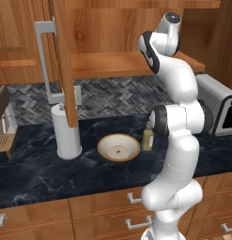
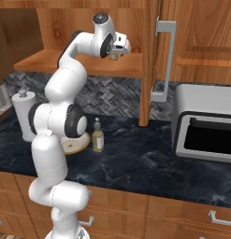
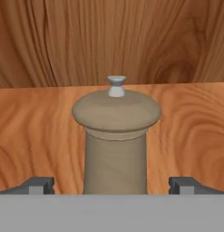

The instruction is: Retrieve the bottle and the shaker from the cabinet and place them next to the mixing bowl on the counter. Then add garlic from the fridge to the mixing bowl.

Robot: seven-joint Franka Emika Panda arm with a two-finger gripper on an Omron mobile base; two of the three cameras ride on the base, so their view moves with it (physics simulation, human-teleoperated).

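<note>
A tan wooden shaker [image 3: 115,136] with a small grey knob stands upright on the cabinet shelf [image 2: 51,63]. My gripper [image 3: 112,185] is open, with one dark fingertip [image 3: 38,185] on each side of the shaker and clear gaps between. In the right base view my gripper [image 2: 118,53] reaches into the open cabinet above the shelf. The bottle [image 1: 147,136], with yellowish liquid, stands on the dark counter right beside the mixing bowl [image 1: 118,146]. From the right the bottle [image 2: 97,137] shows next to the bowl [image 2: 75,145], which the arm partly hides. The garlic and fridge are out of view.
An open cabinet door [image 1: 63,61] with a grey handle hangs over the counter. A white paper towel roll [image 1: 68,131] stands left of the bowl. A silver toaster oven [image 2: 205,126] sits on the counter at the right. Drawers run below the counter edge.
</note>
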